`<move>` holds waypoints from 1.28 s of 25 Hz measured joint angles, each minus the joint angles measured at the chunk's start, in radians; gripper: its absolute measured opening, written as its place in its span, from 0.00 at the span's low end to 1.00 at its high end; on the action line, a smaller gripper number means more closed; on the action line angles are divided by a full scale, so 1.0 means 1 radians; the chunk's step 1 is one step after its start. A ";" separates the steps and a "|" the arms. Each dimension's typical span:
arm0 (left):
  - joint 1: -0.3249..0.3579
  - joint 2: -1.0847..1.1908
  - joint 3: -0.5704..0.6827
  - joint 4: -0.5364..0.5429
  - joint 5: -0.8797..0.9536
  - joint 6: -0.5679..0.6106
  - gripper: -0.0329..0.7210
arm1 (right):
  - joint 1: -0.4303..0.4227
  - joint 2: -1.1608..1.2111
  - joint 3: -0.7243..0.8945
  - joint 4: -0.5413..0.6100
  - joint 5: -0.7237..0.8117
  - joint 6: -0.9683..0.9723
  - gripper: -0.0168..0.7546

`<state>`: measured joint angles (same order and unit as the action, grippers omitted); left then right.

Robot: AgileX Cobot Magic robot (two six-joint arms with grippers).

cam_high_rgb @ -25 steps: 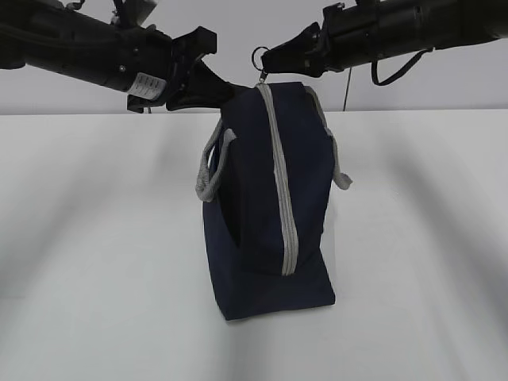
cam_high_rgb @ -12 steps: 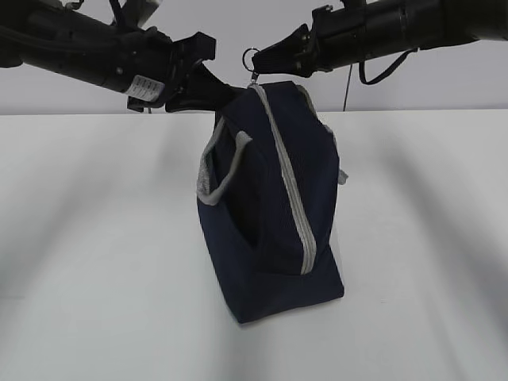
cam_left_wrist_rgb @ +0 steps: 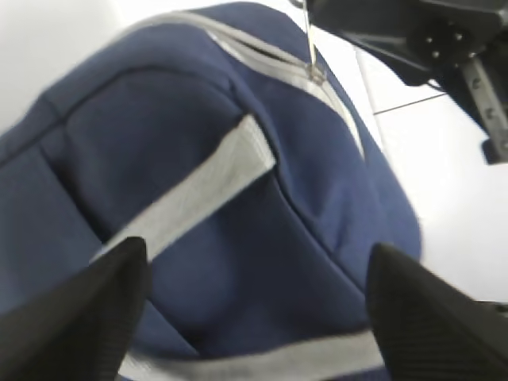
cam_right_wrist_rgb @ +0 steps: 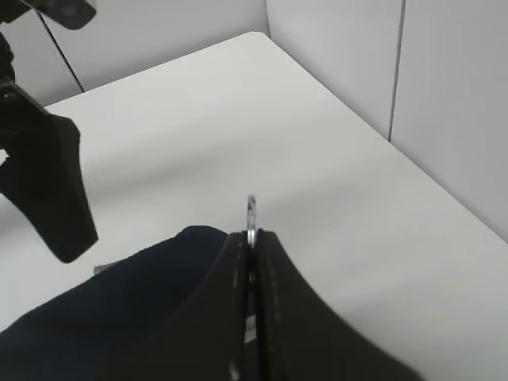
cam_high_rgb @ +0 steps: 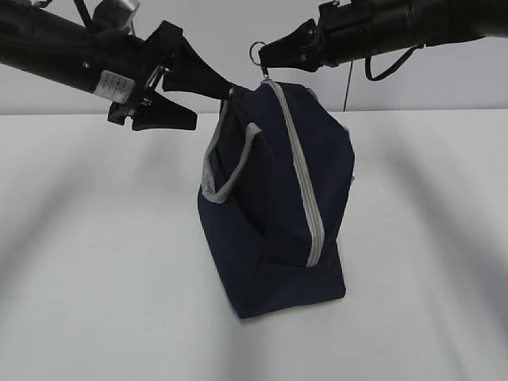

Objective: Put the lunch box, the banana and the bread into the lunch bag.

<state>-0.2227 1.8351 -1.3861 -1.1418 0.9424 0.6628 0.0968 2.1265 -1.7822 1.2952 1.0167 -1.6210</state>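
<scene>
The lunch bag (cam_high_rgb: 278, 198) stands upright on the white table (cam_high_rgb: 95, 262). The right gripper (cam_high_rgb: 266, 55) pinches its ring pull (cam_high_rgb: 257, 52) above the bag's top; the left gripper (cam_high_rgb: 186, 87) is spread wide beside the bag's upper corner.

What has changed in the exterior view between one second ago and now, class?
The left gripper opened and drew back left, letting go of the lunch bag. The bag turned, its near handle swinging forward. The right gripper stays shut on the ring pull, and the zipper remains closed.
</scene>
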 joint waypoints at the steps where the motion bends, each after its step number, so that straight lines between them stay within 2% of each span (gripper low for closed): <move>1: 0.007 -0.001 0.000 -0.008 0.028 -0.024 0.78 | 0.000 0.000 0.000 0.000 0.000 0.002 0.00; 3: 0.007 -0.001 0.000 -0.033 0.069 -0.082 0.72 | 0.000 0.000 0.000 0.000 0.000 0.004 0.00; 6: -0.035 -0.001 0.000 -0.050 0.078 -0.162 0.65 | 0.000 0.000 0.000 0.000 0.000 0.005 0.00; 11: -0.115 -0.001 0.000 -0.023 -0.026 -0.273 0.63 | 0.000 0.000 0.000 0.000 0.000 0.016 0.00; 18: -0.175 -0.001 0.000 0.058 -0.114 -0.365 0.60 | 0.000 0.000 0.000 0.000 -0.001 0.023 0.00; 20: -0.184 -0.001 0.000 0.074 -0.123 -0.369 0.51 | 0.000 0.000 0.000 0.000 -0.001 0.023 0.00; 24: -0.195 -0.001 0.000 0.115 -0.126 -0.363 0.13 | 0.000 0.000 0.000 0.000 -0.001 0.025 0.00; 25: -0.195 -0.001 0.000 0.124 -0.119 -0.357 0.08 | 0.000 0.000 0.000 0.000 -0.001 0.025 0.00; 32: -0.195 -0.001 0.000 0.176 -0.027 -0.314 0.05 | 0.000 0.001 0.000 -0.024 0.008 0.021 0.00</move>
<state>-0.4181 1.8342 -1.3861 -0.9656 0.9158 0.3486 0.0968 2.1272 -1.7822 1.2712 1.0243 -1.6000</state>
